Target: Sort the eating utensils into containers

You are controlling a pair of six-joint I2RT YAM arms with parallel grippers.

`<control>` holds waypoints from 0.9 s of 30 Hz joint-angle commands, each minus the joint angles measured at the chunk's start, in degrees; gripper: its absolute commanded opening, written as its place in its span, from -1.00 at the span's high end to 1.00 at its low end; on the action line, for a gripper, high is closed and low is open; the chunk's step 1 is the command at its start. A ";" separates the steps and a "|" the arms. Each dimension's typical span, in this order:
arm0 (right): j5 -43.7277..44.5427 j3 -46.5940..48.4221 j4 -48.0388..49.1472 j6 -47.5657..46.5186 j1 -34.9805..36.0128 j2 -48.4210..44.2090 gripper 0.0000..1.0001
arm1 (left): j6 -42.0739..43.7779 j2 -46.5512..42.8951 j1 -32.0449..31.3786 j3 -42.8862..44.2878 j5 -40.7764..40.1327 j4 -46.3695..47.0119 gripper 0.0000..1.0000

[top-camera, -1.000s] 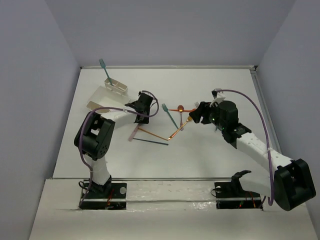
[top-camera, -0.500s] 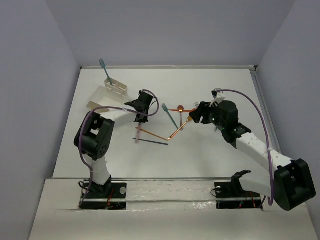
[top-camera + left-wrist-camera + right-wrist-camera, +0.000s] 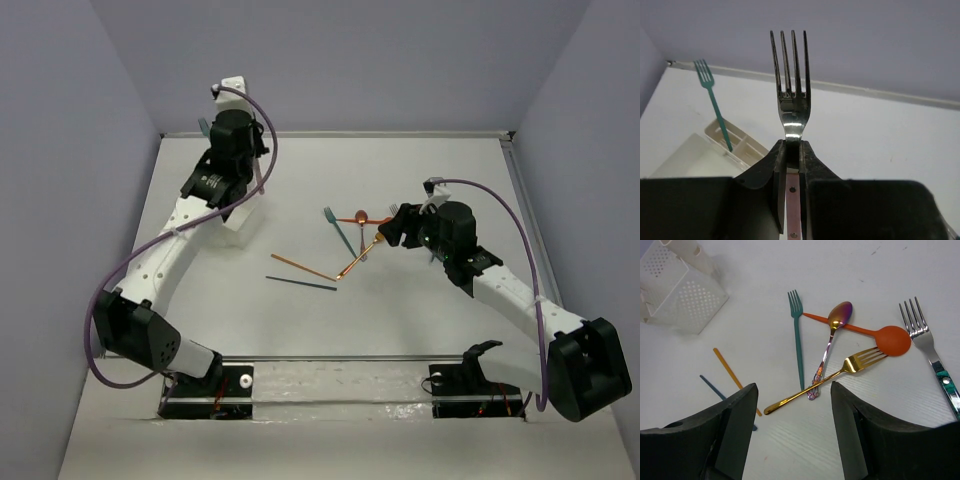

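Observation:
My left gripper point(image 3: 792, 146) is shut on a silver fork point(image 3: 790, 80) with a pale pink handle, held tines up above the back left of the table. Below it stands a teal fork point(image 3: 716, 107) in a whitish divided container point(image 3: 742, 147). My right gripper point(image 3: 792, 405) hangs open over a gold fork point(image 3: 827, 382). Around that lie a teal fork point(image 3: 798, 337), an iridescent spoon point(image 3: 834, 332), an orange spoon point(image 3: 882, 337) and a silver fork point(image 3: 925, 342). An orange stick point(image 3: 300, 267) and a dark blue stick point(image 3: 300, 283) lie mid-table.
A perforated white bin point(image 3: 682, 287) sits left of the utensil pile in the right wrist view. From above, the raised left arm point(image 3: 190, 215) hides most of the containers. Grey walls close off the table at the back and sides.
The left gripper shut on the pink-handled fork at mid-table, then lifted it up and back to the far left over the containers. The right arm has not moved.

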 commanded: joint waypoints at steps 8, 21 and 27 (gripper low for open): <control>-0.14 1.99 1.71 -0.12 0.35 -0.87 -0.32 | 8.72 7.64 14.11 0.80 -9.28 27.13 1.00; -2.25 1.64 3.03 0.06 0.35 -1.05 -0.32 | 21.13 19.07 15.78 0.71 -11.66 47.97 1.00; -2.60 1.55 3.29 -0.29 0.35 -1.49 -0.32 | 23.60 22.50 16.31 1.15 -12.19 53.16 1.00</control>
